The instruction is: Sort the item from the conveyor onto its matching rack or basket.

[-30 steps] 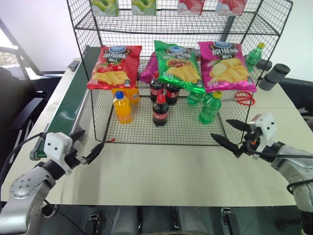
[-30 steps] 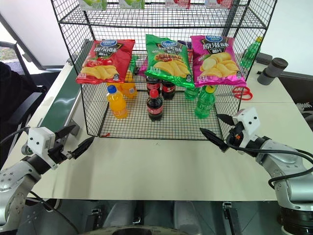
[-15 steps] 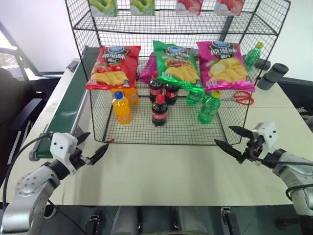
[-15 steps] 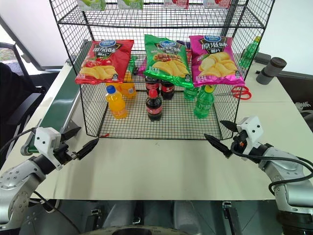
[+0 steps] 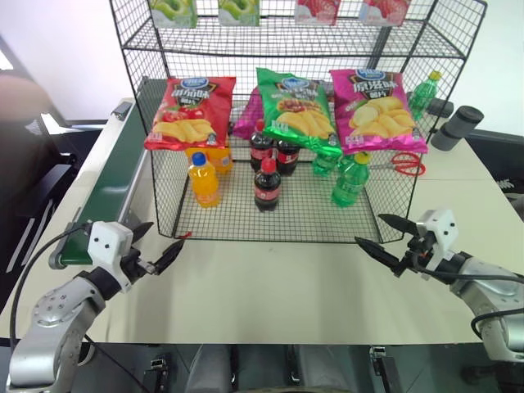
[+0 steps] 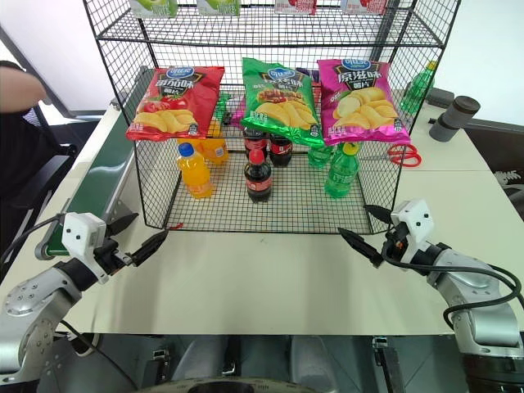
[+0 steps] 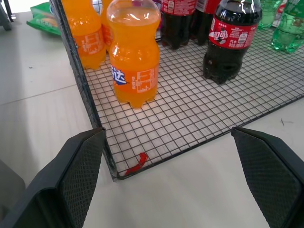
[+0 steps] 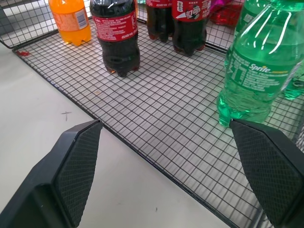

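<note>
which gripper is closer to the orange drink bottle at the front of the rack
Left. The left gripper is off the rack's near left corner, just short of the orange drink bottle. The right gripper is off the opposite front corner, by the green bottles.

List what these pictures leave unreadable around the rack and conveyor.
- Conveyor, head views: far end hidden behind the rack and red chip bag.
- Back cola bottles: tops covered by the green chip bag.
- Top-tier packets: cut off by the picture's edge.
- Scissors: partly behind mesh.

glossy plastic cola bottle (image 5: 267, 185), wire rack (image 5: 246, 217)
</note>
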`<state>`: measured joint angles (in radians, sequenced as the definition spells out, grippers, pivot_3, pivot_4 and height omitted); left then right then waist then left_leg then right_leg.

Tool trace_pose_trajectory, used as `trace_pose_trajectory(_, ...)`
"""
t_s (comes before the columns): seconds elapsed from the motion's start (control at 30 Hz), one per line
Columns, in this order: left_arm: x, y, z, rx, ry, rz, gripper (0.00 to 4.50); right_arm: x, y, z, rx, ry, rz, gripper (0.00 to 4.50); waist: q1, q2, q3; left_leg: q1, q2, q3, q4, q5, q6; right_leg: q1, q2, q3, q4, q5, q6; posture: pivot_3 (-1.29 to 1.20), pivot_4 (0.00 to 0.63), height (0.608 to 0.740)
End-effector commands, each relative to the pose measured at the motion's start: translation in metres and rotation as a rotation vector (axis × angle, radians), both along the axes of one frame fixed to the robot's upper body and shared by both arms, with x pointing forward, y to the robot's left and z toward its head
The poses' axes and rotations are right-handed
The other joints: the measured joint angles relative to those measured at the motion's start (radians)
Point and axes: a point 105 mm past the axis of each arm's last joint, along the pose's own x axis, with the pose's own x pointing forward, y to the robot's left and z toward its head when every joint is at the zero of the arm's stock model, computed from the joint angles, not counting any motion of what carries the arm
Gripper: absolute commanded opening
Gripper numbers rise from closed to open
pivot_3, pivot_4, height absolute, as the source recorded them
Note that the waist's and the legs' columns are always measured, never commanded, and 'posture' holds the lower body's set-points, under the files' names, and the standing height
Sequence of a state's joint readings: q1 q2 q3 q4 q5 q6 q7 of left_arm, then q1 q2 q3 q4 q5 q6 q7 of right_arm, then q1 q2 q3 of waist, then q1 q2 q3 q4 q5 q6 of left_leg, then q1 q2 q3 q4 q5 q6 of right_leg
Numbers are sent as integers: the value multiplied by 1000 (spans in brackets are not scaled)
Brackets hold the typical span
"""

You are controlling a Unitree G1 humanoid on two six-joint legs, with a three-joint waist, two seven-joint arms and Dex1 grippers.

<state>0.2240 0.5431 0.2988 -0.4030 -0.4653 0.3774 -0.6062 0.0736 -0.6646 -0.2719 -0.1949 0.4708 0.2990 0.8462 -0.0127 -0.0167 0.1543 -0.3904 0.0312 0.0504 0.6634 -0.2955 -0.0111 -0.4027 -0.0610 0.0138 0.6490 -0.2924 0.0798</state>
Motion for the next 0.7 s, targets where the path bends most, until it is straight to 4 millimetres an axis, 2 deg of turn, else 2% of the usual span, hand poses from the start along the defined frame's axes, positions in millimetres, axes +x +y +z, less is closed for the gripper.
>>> trace_pose_trajectory(0.03, 0, -4, 9, 12, -40, -6, 4500, 2, 5, 8, -1, -43, 10, 4465, 0, 0, 0, 0, 0, 0, 0, 0, 0, 0, 0, 0, 0, 0, 0, 0, 150, 740)
trace_pose_trajectory(0.7, 6, -3, 6, 23, -42, 37, 4500, 7, 1, 3, -8, -64, -8, 4465, 0, 0, 0, 0, 0, 0, 0, 0, 0, 0, 1, 0, 0, 0, 1, 0, 150, 740)
